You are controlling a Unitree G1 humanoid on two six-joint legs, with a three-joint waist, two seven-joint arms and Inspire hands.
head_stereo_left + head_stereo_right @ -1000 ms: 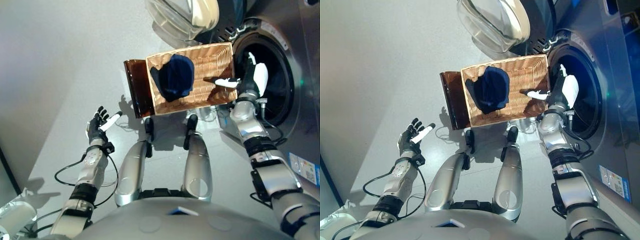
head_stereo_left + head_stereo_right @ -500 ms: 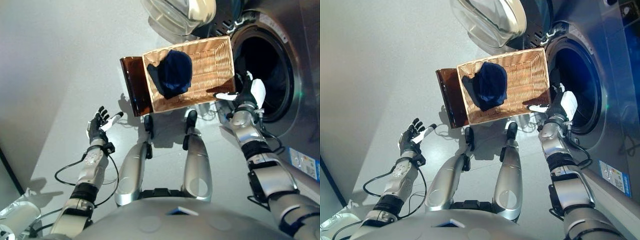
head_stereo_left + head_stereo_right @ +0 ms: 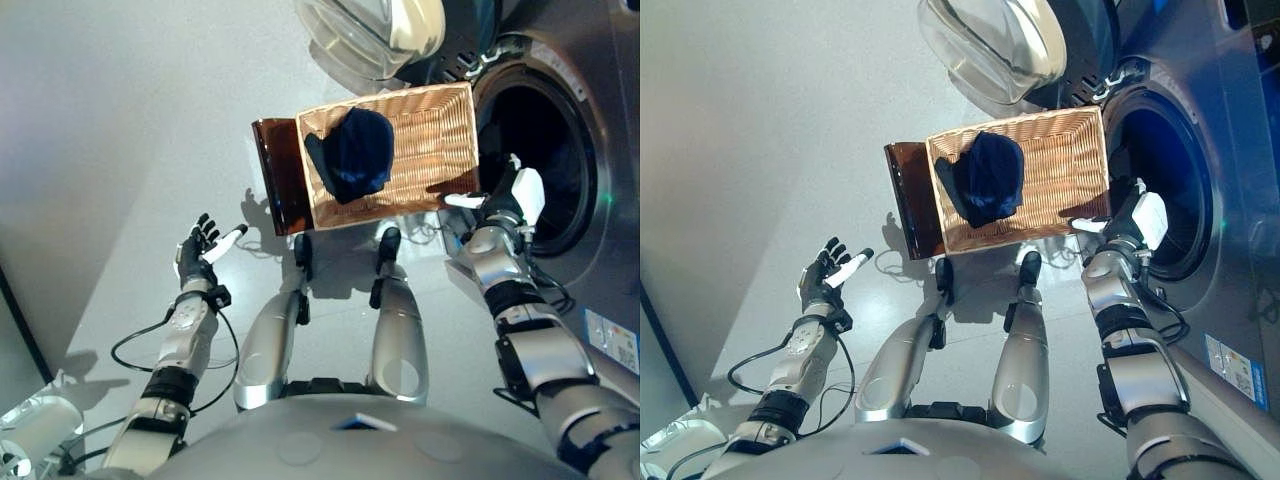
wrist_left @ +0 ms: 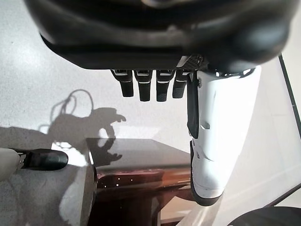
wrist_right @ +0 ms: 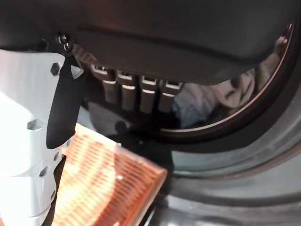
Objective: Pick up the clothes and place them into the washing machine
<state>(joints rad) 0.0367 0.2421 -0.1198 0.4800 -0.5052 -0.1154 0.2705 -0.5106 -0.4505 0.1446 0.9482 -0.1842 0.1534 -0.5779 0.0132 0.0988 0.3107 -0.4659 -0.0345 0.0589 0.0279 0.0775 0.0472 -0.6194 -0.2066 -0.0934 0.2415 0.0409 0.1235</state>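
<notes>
In the wicker basket (image 3: 430,150) beside the washing machine (image 3: 560,140) lies a dark blue garment (image 3: 352,152); the right hand (image 3: 512,198) hangs empty, fingers relaxed, between basket corner and drum opening; the left hand (image 3: 198,246) hovers empty and spread over the floor (image 3: 120,130), well apart.

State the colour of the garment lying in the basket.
Dark navy blue garment in the basket; clearest in the left eye view.

one basket (image 3: 430,150), one dark garment (image 3: 355,152), one washing machine (image 3: 590,120)
</notes>
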